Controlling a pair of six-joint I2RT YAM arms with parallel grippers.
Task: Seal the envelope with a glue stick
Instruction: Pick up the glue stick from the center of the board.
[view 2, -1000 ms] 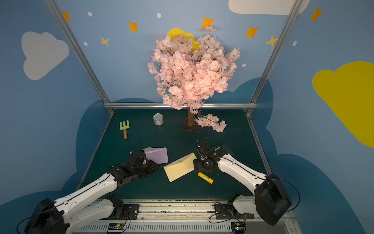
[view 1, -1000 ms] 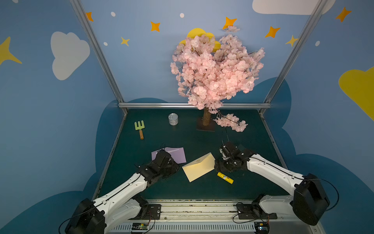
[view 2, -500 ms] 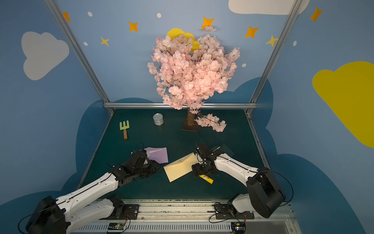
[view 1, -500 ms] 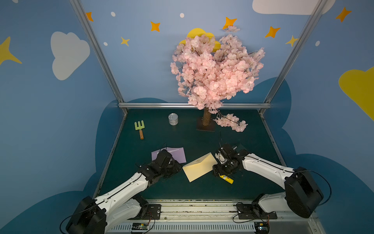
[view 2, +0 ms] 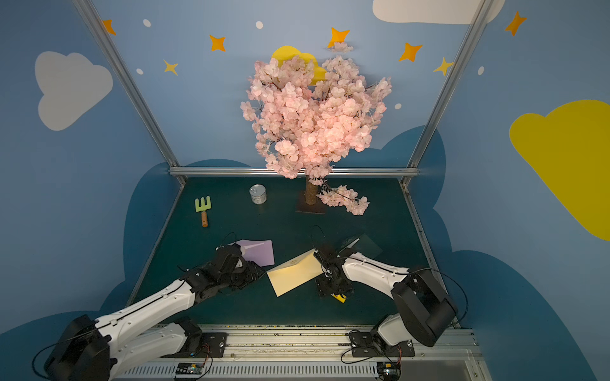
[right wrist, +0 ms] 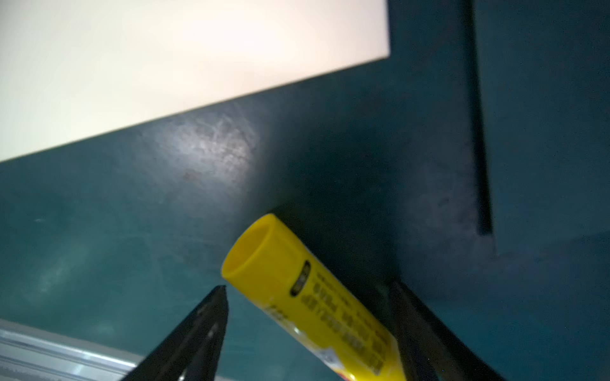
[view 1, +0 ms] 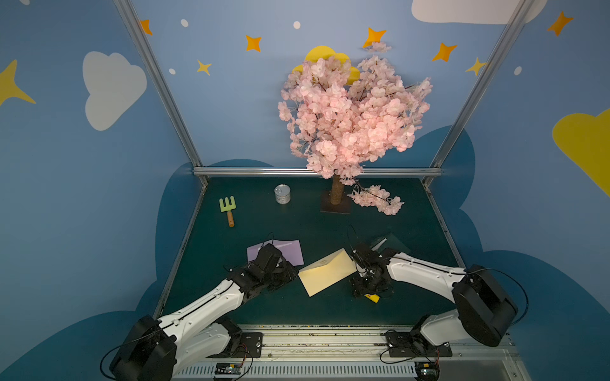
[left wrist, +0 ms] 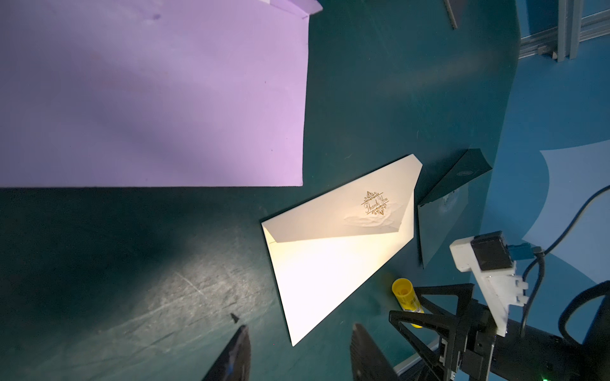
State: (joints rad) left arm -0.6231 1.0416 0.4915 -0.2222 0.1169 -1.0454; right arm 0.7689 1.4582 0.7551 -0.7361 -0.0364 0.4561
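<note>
On the green counter (left wrist: 132, 264), just beside the cream envelope (left wrist: 330, 264), the glue stick (right wrist: 313, 306) was straddled, not yet clamped, by the spread right end effector (right wrist: 307, 287); the left end effector (left wrist: 300, 330) was held spread and empty.

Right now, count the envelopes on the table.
3: purple paper envelope by the left gripper; cream paper envelope at centre; dark green paper envelope beyond the right arm. None seems hidden.

Glossy plastic glue stick (right wrist: 290, 264), matt paper envelope (left wrist: 330, 273)
</note>
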